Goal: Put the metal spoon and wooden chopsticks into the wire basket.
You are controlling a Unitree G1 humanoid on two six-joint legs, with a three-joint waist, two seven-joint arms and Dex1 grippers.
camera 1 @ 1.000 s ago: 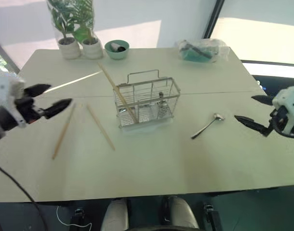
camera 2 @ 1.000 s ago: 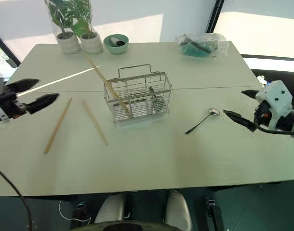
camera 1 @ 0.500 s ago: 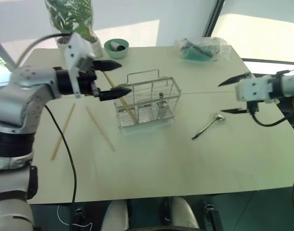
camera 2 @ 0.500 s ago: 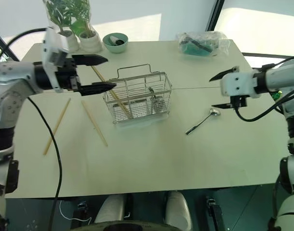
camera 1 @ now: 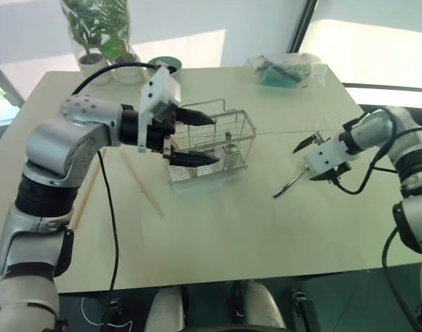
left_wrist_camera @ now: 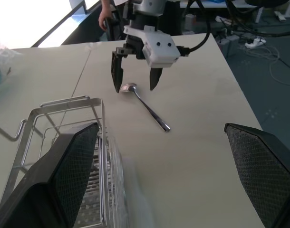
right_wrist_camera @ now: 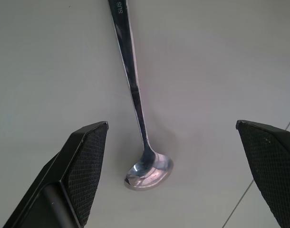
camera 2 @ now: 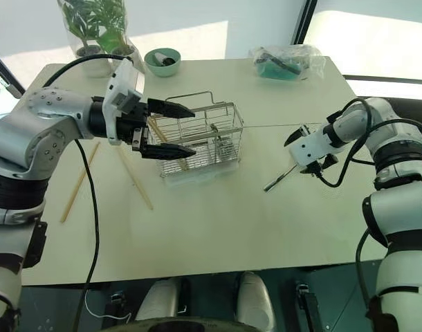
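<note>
the bowl end of the metal spoon (camera 1: 291, 185) is covered by the right gripper (camera 1: 315, 161) in the head views. its handle is cut off by the picture's edge in the right wrist view. the chopstick leaning in the wire basket (camera 1: 209, 147) is mostly screened by the left gripper (camera 1: 197, 138) and its white wrist block. what lies inside the green bowl (camera 2: 162, 61) is too small to be made out. the contents of the crumpled clear bag (camera 1: 287, 69) cannot be told.
</note>
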